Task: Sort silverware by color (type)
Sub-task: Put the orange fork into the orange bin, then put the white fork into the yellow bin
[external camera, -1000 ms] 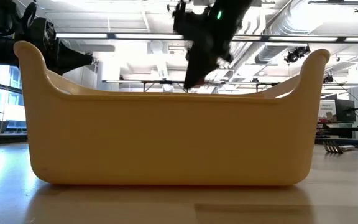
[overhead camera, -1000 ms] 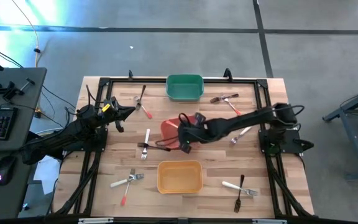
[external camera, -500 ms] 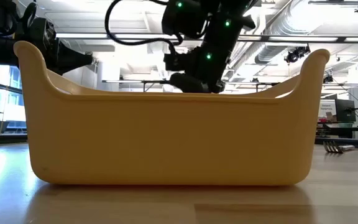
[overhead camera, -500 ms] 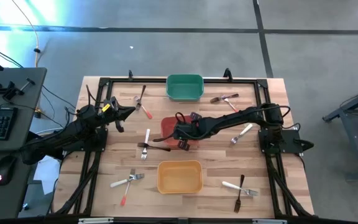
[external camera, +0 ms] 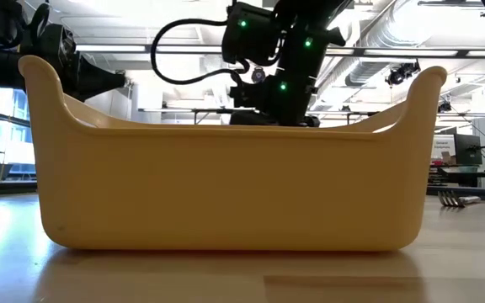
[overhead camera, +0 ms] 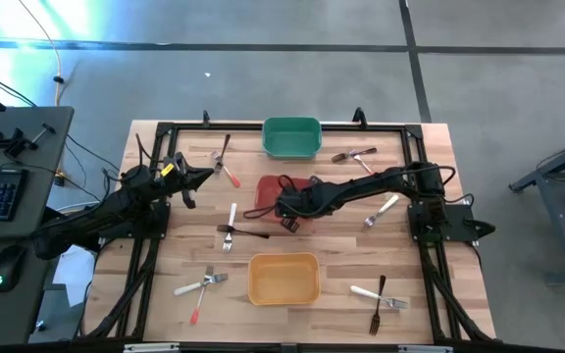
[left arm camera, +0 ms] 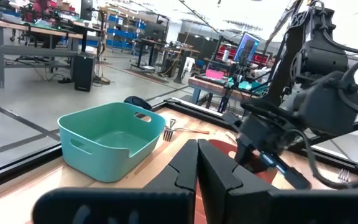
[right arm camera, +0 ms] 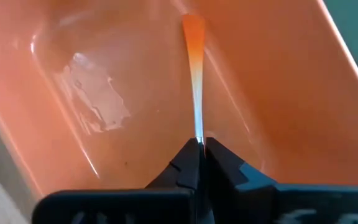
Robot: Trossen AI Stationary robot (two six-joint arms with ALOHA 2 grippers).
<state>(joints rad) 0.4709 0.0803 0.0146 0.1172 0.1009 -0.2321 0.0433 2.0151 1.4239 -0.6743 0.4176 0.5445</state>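
While the left gripper (left arm camera: 197, 163) waits pinched together left of the red bin (overhead camera: 267, 193), the right gripper (right arm camera: 199, 148) reaches down into that bin, clamped on an orange-handled utensil (right arm camera: 194, 56) held over the bin's floor
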